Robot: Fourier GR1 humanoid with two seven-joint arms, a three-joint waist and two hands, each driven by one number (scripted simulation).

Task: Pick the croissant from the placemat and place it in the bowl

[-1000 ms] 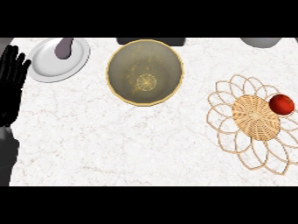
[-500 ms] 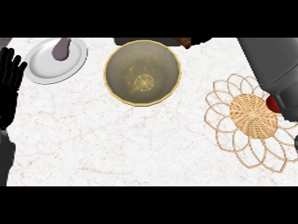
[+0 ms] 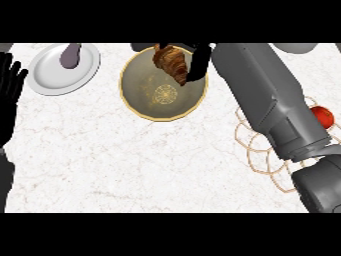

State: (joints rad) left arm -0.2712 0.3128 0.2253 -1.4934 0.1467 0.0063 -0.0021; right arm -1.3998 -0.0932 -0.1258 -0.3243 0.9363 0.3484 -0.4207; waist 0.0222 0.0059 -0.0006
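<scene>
The brown croissant point(image 3: 171, 64) hangs over the far part of the gold-rimmed bowl point(image 3: 145, 107), held between the thumb and fingers of my right hand point(image 3: 199, 66). My grey right forearm runs from the lower right corner across the woven flower-shaped placemat point(image 3: 258, 150) and hides most of it. A red apple point(image 3: 322, 116) shows on the placemat just right of the arm. At the left edge my left hand point(image 3: 2, 102) rests open, fingers up.
A white plate point(image 3: 55, 77) with a purple object point(image 3: 72, 55) stands at the back left, next to the bowl. A grey rounded thing point(image 3: 295, 48) peeks in at the back right. Bare marble counter lies in front of the bowl.
My right arm has swung left from above the placemat toward the bowl, bringing the croissant over the bowl's far part. The left hand has stayed put.
</scene>
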